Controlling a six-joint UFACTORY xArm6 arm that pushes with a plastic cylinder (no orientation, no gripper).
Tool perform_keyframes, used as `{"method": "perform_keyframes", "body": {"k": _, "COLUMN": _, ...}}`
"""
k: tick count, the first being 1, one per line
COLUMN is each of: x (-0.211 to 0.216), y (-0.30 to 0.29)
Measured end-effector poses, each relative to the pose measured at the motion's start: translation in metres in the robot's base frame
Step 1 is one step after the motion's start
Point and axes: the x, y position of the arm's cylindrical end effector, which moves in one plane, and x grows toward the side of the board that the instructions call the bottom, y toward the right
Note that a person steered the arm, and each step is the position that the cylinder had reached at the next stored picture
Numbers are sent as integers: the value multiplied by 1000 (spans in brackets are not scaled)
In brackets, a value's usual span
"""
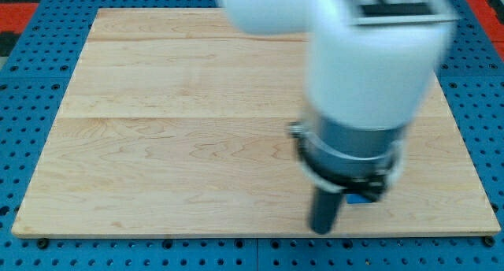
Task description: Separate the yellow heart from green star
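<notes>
My arm fills the view's upper right and its dark rod comes down near the board's bottom edge, right of centre, with my tip on the wooden board. A sliver of a blue block shows just right of the rod, mostly hidden under the arm; its shape cannot be made out. No yellow heart and no green star show anywhere; the arm may hide them.
The wooden board lies on a blue perforated table. The arm's white body and grey collar cover the board's right part.
</notes>
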Motion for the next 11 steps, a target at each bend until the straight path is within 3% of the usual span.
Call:
{"method": "perform_keyframes", "body": {"k": 1, "x": 0, "y": 68}}
{"method": "perform_keyframes", "body": {"k": 2, "x": -39, "y": 120}}
{"method": "perform_keyframes", "body": {"k": 3, "x": -141, "y": 169}}
{"method": "perform_keyframes", "body": {"k": 5, "x": -354, "y": 154}}
{"method": "perform_keyframes", "body": {"k": 6, "x": -414, "y": 144}}
{"method": "perform_keyframes", "body": {"k": 7, "x": -413, "y": 74}}
{"method": "perform_keyframes", "body": {"k": 8, "x": -360, "y": 29}}
{"method": "perform_keyframes", "body": {"k": 9, "x": -321, "y": 28}}
{"method": "perform_keyframes", "body": {"k": 11, "x": -304, "y": 47}}
